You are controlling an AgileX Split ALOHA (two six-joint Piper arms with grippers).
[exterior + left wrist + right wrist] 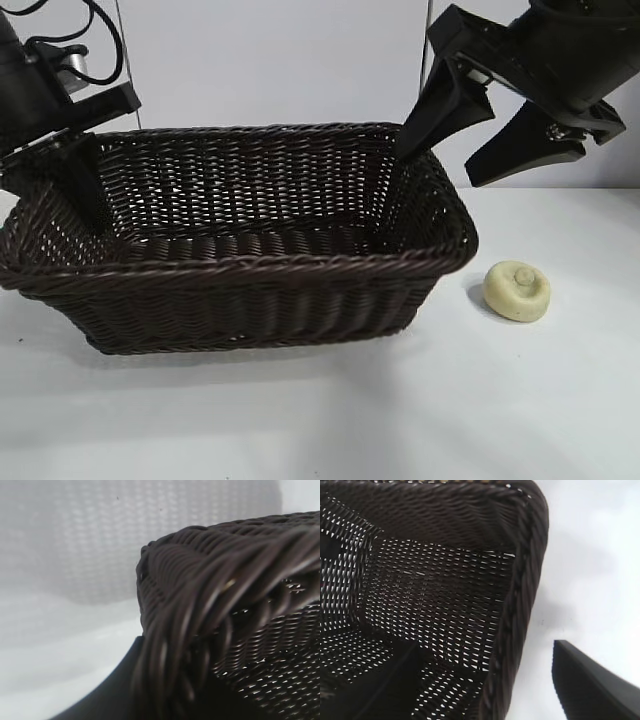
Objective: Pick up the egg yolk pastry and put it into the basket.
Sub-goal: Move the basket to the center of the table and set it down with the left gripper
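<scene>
Exterior view: the basket [240,270] fills the centre and left of the frame held above the white table [500,400], and the pastry [517,290] sits on the table just beside the basket's right end, at right of centre, not touching it. The right gripper [455,165] hangs at upper right with its jaws spread wide and nothing in them, one finger [440,115] dipping inside the basket's far right corner, the other outside the rim. The left gripper [85,190] is at the upper left, at the basket's far left corner; it grips the rim. Left wrist view: the braided rim [215,595] looms close, filling the right of the frame. Right wrist view: one dark finger [595,685] at lower right is outside the wicker wall [520,610], the other at lower left is inside.
</scene>
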